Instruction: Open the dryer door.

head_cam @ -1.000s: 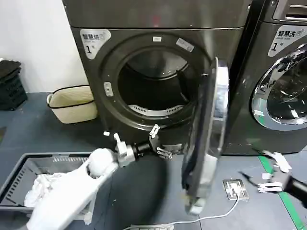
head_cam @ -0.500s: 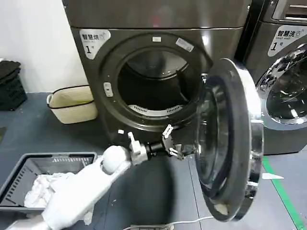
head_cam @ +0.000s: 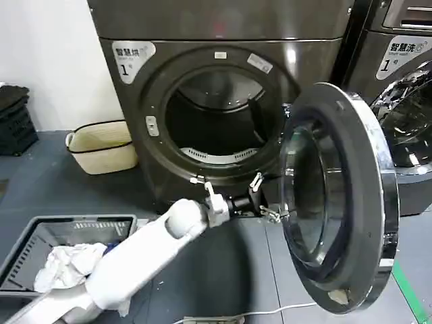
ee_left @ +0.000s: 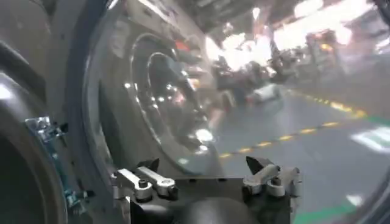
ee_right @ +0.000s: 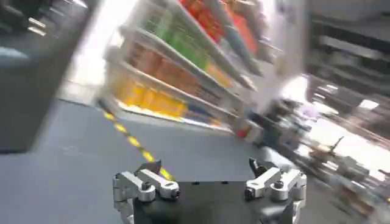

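Head view shows me the dryer door (head_cam: 337, 196) swung much wider than it was a second ago. Back then I saw it edge-on, like a thin slice. Now its round inside face looks out at me, to the right of the dryer opening (head_cam: 216, 118). My left gripper (head_cam: 266, 201) has moved along with it, from under the opening toward the door's inner edge. I think the job is almost done, maybe fully done, because the hole is wide open and nothing blocks it.

My left gripper sits just below the opening and right beside the door. In the left wrist view its fingers (ee_left: 146, 181) are spread wide and hold nothing. The door glass (ee_left: 201, 97) is close in front of them.

My right gripper (ee_right: 207, 182) is spread wide too, holding nothing, with bare floor in front of it.

The door is a big round dish, dark and shiny, with a silver ring around its rim. The dryer body is smooth dark metal. Left of the dryer sit a soft cream basket (head_cam: 101, 145) and a grey plastic crate (head_cam: 27, 243) with white cloth (head_cam: 67, 260) in it.
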Controlling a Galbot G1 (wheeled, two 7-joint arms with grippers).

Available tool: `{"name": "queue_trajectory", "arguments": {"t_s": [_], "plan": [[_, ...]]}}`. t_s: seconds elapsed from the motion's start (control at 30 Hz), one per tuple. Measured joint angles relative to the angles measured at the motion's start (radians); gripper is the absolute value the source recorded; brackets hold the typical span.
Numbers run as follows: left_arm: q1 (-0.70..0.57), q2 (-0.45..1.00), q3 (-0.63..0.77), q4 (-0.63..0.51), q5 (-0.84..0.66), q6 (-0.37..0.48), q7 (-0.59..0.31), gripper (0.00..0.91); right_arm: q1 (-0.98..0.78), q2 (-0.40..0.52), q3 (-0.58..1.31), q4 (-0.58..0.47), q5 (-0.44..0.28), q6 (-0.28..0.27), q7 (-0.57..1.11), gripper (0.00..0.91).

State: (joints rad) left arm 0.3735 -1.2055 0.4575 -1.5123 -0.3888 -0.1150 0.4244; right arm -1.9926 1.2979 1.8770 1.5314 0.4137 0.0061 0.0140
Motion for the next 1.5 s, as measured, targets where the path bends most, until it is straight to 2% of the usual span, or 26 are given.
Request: {"name": "queue_trajectory", "arguments": {"t_s": [0.2,0.3,0.4,0.73,1.0,1.5], "plan": [[-0.041,-0.049,0.039,0.044,0.031,-0.006,-0.022,0.907,0.03,0.046,0.049,-0.006,-0.075,-0.087,0.093,0.907],[-0.055,-0.073,0.056,0.065,0.044,-0.011,-0.029,0.907,0.034,0.067,0.075,-0.006,-0.105,-0.105,0.118,0.907],[-0.067,-0.096,0.071,0.083,0.053,-0.018,-0.033,0.907,0.033,0.084,0.101,-0.004,-0.122,-0.105,0.124,0.907],[-0.108,-0.199,0.113,0.167,0.115,-0.033,-0.066,0.907,0.034,0.137,0.134,0.037,-0.114,-0.1,0.117,0.907],[-0.142,-0.282,0.124,0.242,0.147,0.007,-0.117,0.907,0.032,0.169,0.144,0.05,-0.115,-0.091,0.116,0.907],[-0.172,-0.379,0.118,0.353,0.152,0.02,-0.117,0.907,0.043,0.189,0.13,0.059,-0.114,-0.086,0.115,0.907]]}}
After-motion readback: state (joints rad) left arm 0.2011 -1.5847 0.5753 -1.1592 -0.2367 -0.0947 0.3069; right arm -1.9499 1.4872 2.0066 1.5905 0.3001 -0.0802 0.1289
